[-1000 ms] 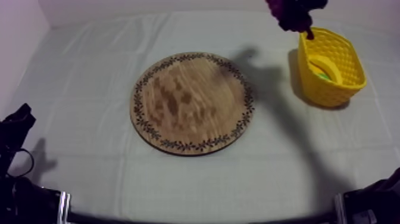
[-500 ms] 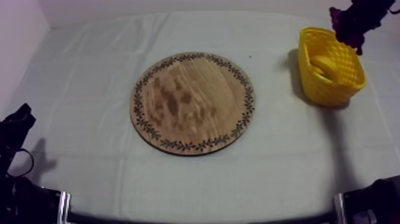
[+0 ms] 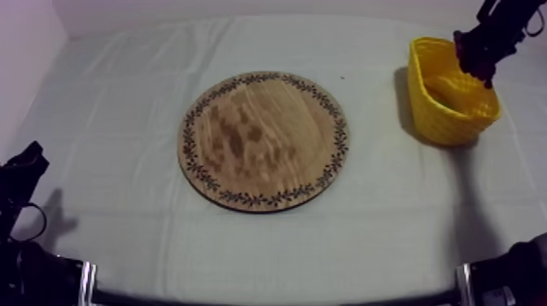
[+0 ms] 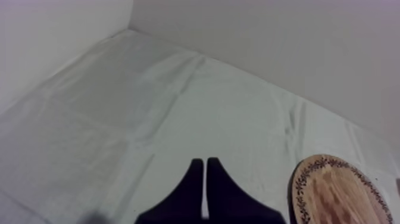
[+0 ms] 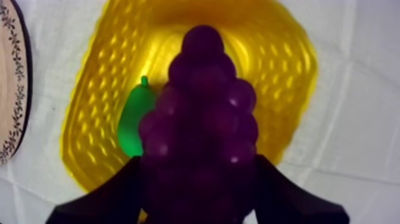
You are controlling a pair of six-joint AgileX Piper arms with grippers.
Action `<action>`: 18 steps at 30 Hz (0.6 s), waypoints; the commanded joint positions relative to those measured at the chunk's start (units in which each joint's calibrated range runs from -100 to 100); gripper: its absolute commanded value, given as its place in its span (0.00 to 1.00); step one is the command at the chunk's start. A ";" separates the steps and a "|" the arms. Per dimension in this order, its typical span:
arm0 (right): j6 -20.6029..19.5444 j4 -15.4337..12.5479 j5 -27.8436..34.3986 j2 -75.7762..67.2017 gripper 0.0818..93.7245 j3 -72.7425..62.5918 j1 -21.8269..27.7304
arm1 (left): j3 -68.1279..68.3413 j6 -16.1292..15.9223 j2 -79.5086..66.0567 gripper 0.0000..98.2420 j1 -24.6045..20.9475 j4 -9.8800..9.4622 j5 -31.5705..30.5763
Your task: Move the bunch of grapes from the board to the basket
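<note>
The purple bunch of grapes [image 5: 202,101] hangs right over the mouth of the yellow basket [image 5: 286,77], and my right gripper [image 5: 199,184] is shut on it, one black finger on each side. From above, the right gripper [image 3: 487,42] holds the grapes [image 3: 474,55] at the far rim of the basket [image 3: 452,114] at the table's right. The round wooden board [image 3: 262,140] lies bare in the middle. My left gripper [image 3: 23,172] rests low at the left, and its fingers [image 4: 205,182] lie together as a narrow wedge over the cloth.
A green pear [image 5: 131,122] lies inside the basket, beside the grapes. The board's rim [image 5: 9,89] is a short way off from the basket. The board [image 4: 339,193] also lies to one side of the left gripper.
My right gripper has carried the grapes rightward from the basket's far-left side across it, then lowered them toward its mouth. The left arm has not moved.
</note>
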 commanded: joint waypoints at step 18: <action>-1.24 -1.06 -2.40 12.47 0.71 -3.37 -1.74 | 0.04 -0.01 0.03 0.00 -0.01 0.01 0.03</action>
